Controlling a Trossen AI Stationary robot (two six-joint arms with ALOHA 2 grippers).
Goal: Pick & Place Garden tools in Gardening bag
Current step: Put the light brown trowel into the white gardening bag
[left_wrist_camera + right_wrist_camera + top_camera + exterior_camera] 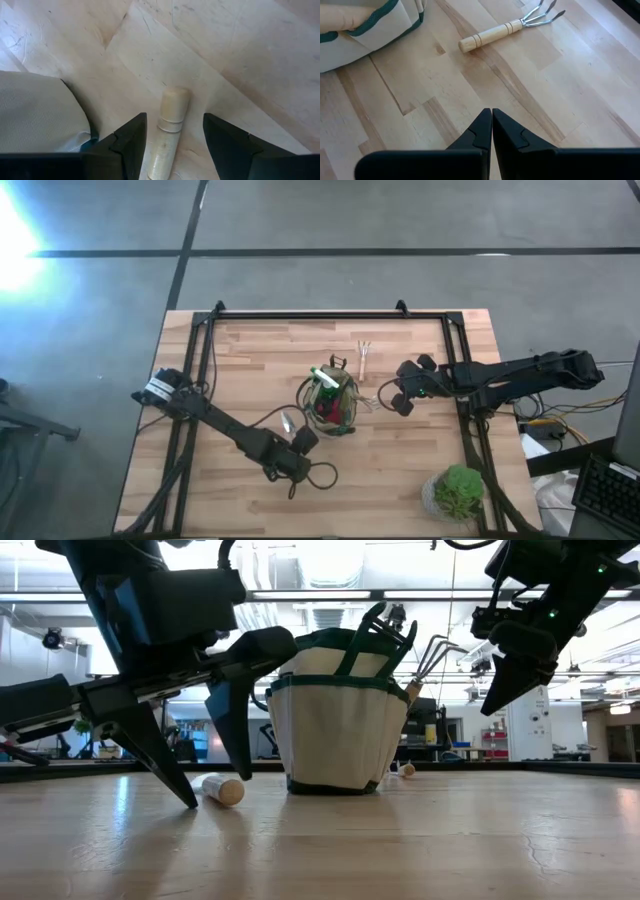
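Note:
The gardening bag [333, 398] stands upright mid-table, pale fabric with dark green trim, with red and green tools inside; it also shows in the low view [335, 730]. A wooden-handled trowel [288, 423] lies flat to the bag's left. My left gripper [175, 117] is open, one finger on either side of the trowel's handle [169, 135] and both tips down at the table [215, 790]. A wooden-handled fork [510, 27] lies flat beyond the bag [364, 358]. My right gripper [491, 125] is shut and empty, above the table right of the bag [400, 402].
A bushy green potted plant [458, 490] stands at the near right corner. A black frame rail [310, 315] runs along the table's far edge and down both sides. Bare wood lies at the near middle [380, 480] and the far left [250, 350].

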